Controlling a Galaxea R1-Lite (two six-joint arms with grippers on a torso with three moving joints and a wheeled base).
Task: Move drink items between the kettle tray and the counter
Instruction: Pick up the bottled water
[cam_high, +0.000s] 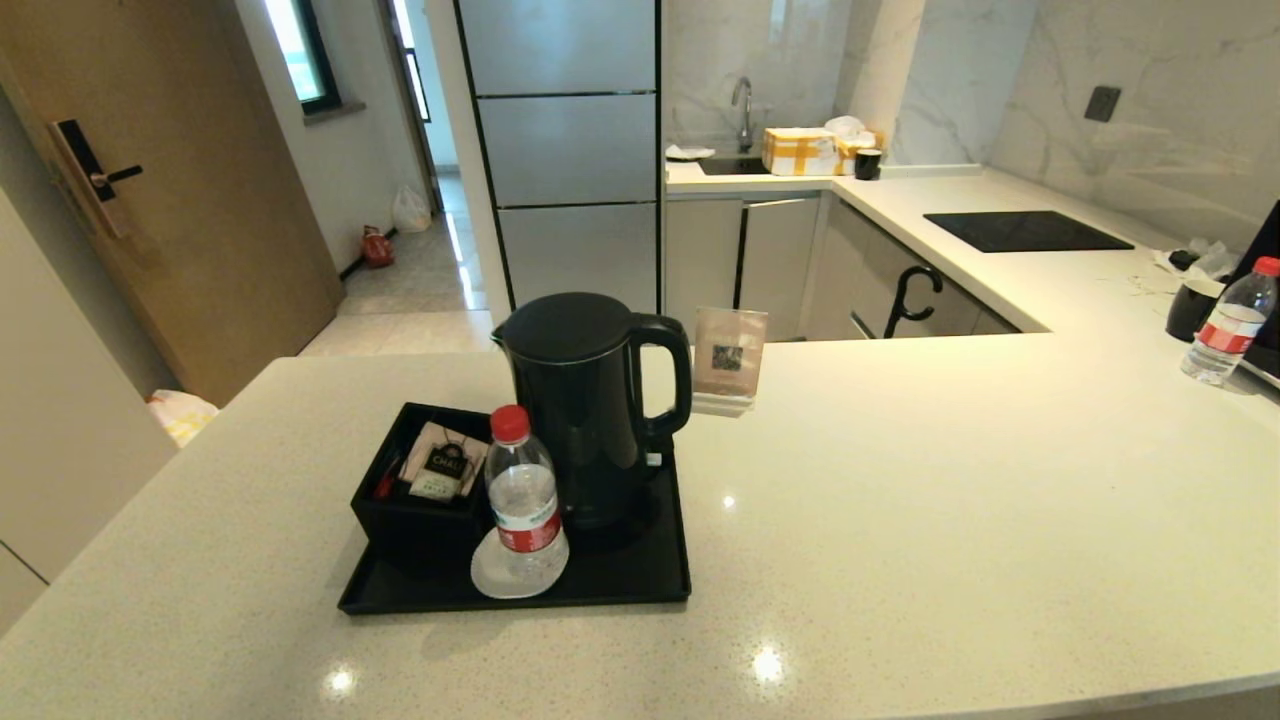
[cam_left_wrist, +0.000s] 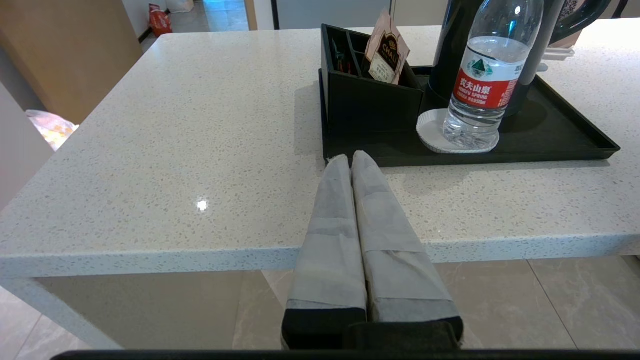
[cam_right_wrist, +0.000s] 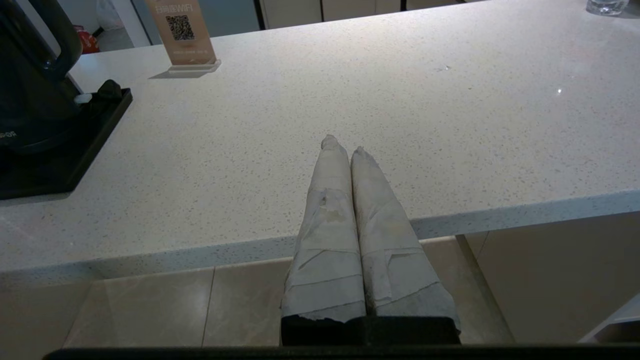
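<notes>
Standing upright on a white coaster (cam_high: 518, 573) at the tray's (cam_high: 620, 588) near edge, the bottle (cam_high: 523, 498) and the kettle (cam_high: 580, 400) just behind it await pickup, while the left gripper (cam_left_wrist: 351, 157) and right gripper (cam_right_wrist: 343, 144) hover empty, jaws pressed together, off the counter's (cam_high: 950, 480) near edge.

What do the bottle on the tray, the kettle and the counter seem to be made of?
Bottle: clear thin plastic, probably; the water shows through it.
Kettle: glossy black shell, plastic or coated metal; unclear which.
Counter: polished pale speckled stone or composite; it mirrors the lamps.
</notes>
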